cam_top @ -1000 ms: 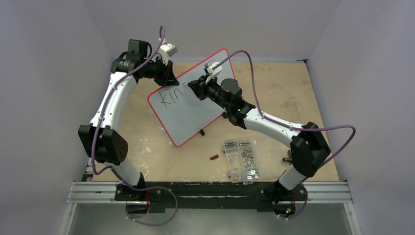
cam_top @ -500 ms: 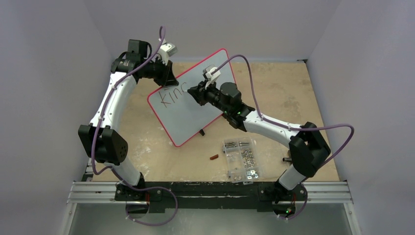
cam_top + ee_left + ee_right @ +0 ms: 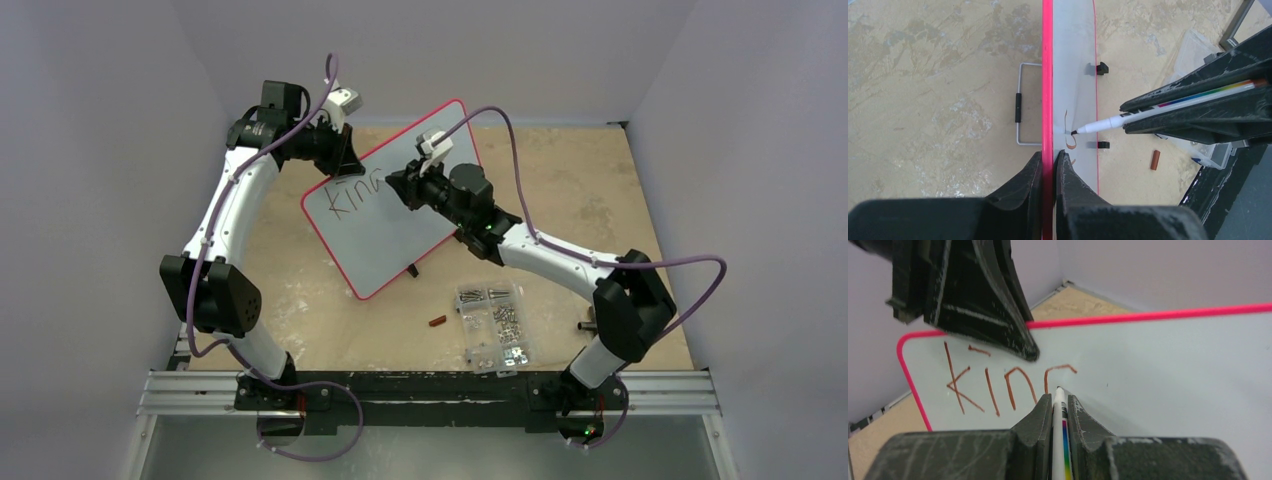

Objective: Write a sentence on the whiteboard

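Over the tan bench [image 3: 600, 200], the right claw [image 3: 1059, 399] is clenching a marker [image 3: 1108, 122], its tip touching the whiteboard [image 3: 400, 240] at the unfinished word [image 3: 998, 385]. The left claw [image 3: 1049, 160] is pinching the whiteboard's rim. Pushing too hard could be shifting it and skewing the letters.

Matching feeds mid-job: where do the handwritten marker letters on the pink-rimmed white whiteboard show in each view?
Top external: the reddish-brown handwritten letters sit on the left part of the flat white whiteboard.
Left wrist: edge-on, short strokes by the white marker tip.
Right wrist: left of centre, above the marker's tip.
Shared landmark: the board's pink rim.
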Controlling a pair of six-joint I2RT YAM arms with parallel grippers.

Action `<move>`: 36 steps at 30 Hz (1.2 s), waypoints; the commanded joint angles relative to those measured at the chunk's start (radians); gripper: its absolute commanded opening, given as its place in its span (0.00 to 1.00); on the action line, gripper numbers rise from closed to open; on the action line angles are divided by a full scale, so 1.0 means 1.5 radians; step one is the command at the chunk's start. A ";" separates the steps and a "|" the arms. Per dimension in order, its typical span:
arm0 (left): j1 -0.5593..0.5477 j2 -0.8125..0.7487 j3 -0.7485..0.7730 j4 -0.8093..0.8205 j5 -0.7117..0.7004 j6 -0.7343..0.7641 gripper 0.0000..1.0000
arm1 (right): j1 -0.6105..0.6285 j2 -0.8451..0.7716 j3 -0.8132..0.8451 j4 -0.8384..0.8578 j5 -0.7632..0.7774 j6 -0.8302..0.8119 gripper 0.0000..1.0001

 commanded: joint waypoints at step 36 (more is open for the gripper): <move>-0.016 -0.016 -0.007 -0.048 -0.036 0.067 0.00 | -0.011 -0.024 -0.018 -0.021 0.048 0.008 0.00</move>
